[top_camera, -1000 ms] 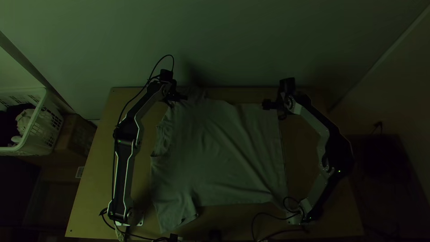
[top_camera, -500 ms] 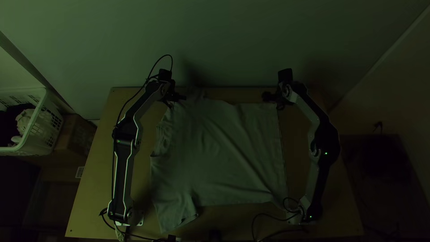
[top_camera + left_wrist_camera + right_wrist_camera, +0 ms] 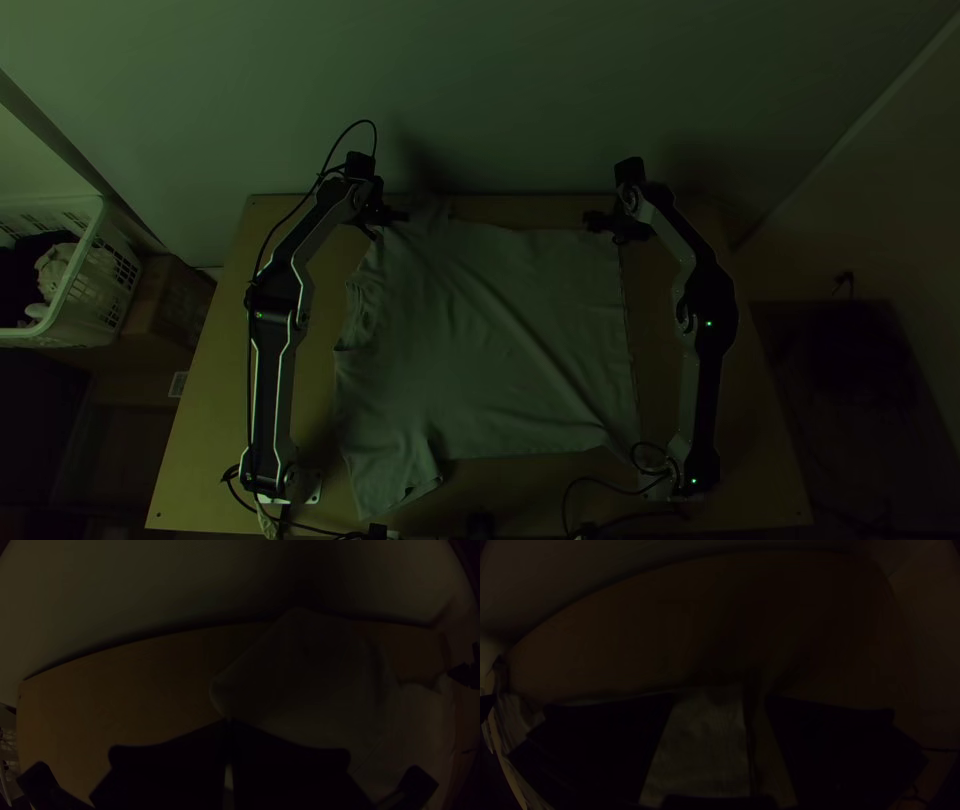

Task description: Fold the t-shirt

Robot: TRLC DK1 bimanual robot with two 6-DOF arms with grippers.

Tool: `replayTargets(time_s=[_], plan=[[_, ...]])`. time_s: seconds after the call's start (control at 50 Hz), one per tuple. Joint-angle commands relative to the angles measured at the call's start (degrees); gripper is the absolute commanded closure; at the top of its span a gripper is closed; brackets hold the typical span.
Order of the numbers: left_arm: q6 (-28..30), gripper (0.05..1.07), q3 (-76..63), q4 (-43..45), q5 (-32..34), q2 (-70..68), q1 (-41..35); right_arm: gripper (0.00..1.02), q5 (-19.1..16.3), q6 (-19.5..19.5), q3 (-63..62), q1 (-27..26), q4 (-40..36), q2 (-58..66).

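The top view looks steeply down from high over the near edge of the tabletop (image 3: 215, 400), far enough off to take in the left arm (image 3: 275, 330), the right arm (image 3: 708, 320), the whole shirt (image 3: 490, 350), the wall (image 3: 500, 80) beyond and a basket (image 3: 75, 290). The other two views sit on the wrists, close in: one looks out over the left claw (image 3: 403, 216), one over the right claw (image 3: 592, 221), both facing the tabletop's far edge and the wall. All three share that edge and part of the shirt. Each wrist view also catches the opposite claw at its side.
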Motion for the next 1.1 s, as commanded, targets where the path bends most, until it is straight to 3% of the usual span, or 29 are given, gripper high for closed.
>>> replayTargets(time_s=[0.0, 0.08, 0.14, 0.2, 0.24, 0.26, 0.48, 1.08], plan=[[0.14, 1.05, -0.55, -0.60, -0.26, -2.81, 1.00, 0.45, 0.35, 1.40, 1.97, -0.13, -1.05, 1.98], [0.23, 1.05, -0.55, -0.60, -0.26, -2.73, 1.00, 0.71, 0.35, 1.31, 1.97, 0.05, -1.58, 2.33], [0.23, 1.05, -0.55, -0.60, -0.26, -2.81, 1.00, 0.74, 0.35, 1.22, 2.24, -0.04, -2.02, 2.68], [0.32, 1.05, -0.55, -0.60, -0.26, -2.81, 1.00, 0.83, 0.44, 0.78, 3.56, 0.14, -2.02, 3.30], [0.49, 1.05, -0.55, -0.60, -0.26, -2.81, 1.00, 0.98, 1.32, -0.45, 5.14, 0.14, -2.02, 3.82], [0.49, 1.05, -0.55, -0.60, -0.26, -2.81, 1.08, 1.00, 1.41, -0.54, 5.31, 0.14, -2.37, 4.00], [0.49, 1.05, -0.55, -0.52, -0.26, -3.25, 1.79, 1.00, 3.25, -0.80, 7.16, -0.13, -2.72, 3.82], [-0.04, 1.05, 0.15, 3.53, 0.70, -5.28, 5.30, 1.00, 3.16, -2.73, 14.28, 0.40, 2.12, 5.32]])
